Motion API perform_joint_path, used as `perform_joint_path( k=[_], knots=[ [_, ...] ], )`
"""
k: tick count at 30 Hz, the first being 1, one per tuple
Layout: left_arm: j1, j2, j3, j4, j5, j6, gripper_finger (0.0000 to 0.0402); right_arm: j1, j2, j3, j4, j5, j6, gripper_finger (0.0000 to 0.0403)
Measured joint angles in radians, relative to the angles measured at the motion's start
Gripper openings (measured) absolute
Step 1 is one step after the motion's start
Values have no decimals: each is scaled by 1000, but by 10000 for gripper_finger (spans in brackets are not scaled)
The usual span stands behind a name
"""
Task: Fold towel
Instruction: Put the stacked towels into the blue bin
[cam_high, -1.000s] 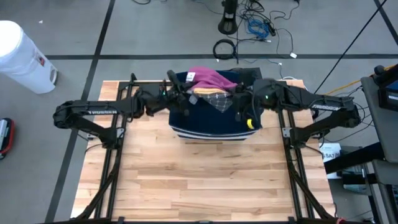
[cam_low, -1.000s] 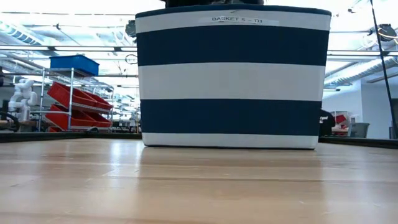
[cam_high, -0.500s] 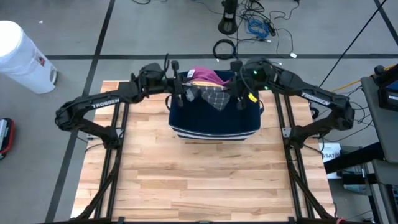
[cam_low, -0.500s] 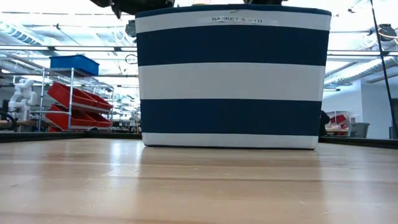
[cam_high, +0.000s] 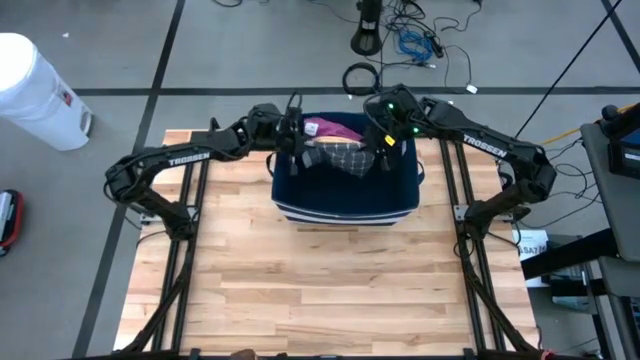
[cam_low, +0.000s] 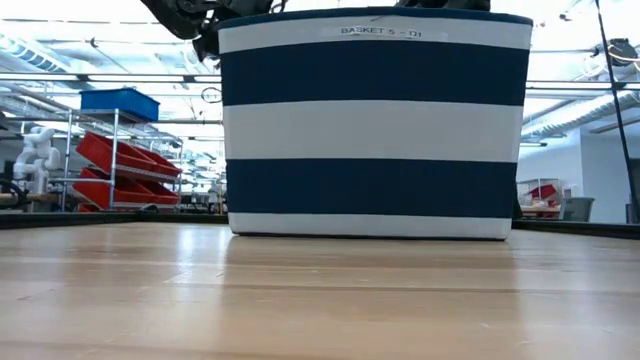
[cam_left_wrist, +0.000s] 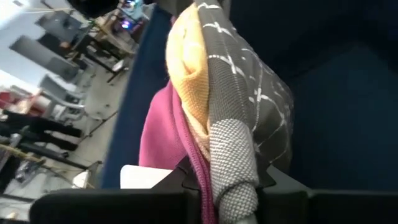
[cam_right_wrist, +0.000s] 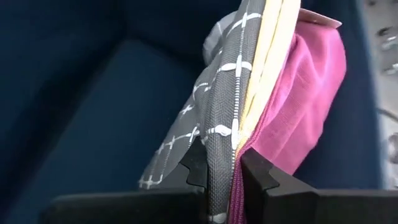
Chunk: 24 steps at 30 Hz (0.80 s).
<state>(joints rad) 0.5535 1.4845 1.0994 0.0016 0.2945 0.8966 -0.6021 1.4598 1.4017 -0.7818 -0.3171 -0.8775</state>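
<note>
Two grippers are engaged at once over the striped basket (cam_high: 345, 190), which stands at about twelve o'clock on the wooden table (cam_high: 320, 290); the left gripper (cam_high: 300, 150) is held at the basket's ten o'clock corner and the right gripper (cam_high: 383, 152) at its two o'clock corner. Each is seen in its wrist view clamped on cloth: the left gripper (cam_left_wrist: 214, 186) is closed on a bunched edge of the grey checked towel (cam_left_wrist: 249, 106), with pink cloth (cam_left_wrist: 163, 134) and yellow cloth (cam_left_wrist: 189, 81) pressed in beside it; the right gripper (cam_right_wrist: 224, 177) is closed on the same grey towel (cam_right_wrist: 214, 130), and a pink edge (cam_right_wrist: 298, 99) appears caught between its fingers as well.

The grey towel is stretched between the two grippers, held below the basket's rim, the rest of the pile lying inside.

The step in hand is judged to be the lowering of the held cloths into the basket; it would be done well if both arms were lowered evenly and steadily, so that the cloth is kept taut and level; the pink and yellow pieces should be let down too; the basket should not be tipped by a snagged hem; the cloths should then be released inside the basket.
</note>
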Motion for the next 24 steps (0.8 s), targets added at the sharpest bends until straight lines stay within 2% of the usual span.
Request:
perform_joint_path(
  k=[5, 10, 14, 19, 21, 24],
  knots=[
    [-26, 2, 0, -55, 50, -7, 45, 4, 14, 0, -45, -24, 0, 33],
    [-47, 15, 0, -66, 35, 6, 45, 1, 27, 0, -69, 2, 2, 61],
    [-52, 28, 4, -61, 7, 22, 45, 0, 27, 0, -68, 24, 3, 48],
    [-58, 28, 4, -85, 7, 36, 68, -1, 27, -1, -79, 32, 4, 38],
    [-59, 28, 4, -100, 14, 23, 71, 0, 27, -2, -97, 14, 23, 49],
    [-69, 28, 3, -125, 57, -19, 74, 0, 27, -2, -144, -37, 80, 87]
  ],
)
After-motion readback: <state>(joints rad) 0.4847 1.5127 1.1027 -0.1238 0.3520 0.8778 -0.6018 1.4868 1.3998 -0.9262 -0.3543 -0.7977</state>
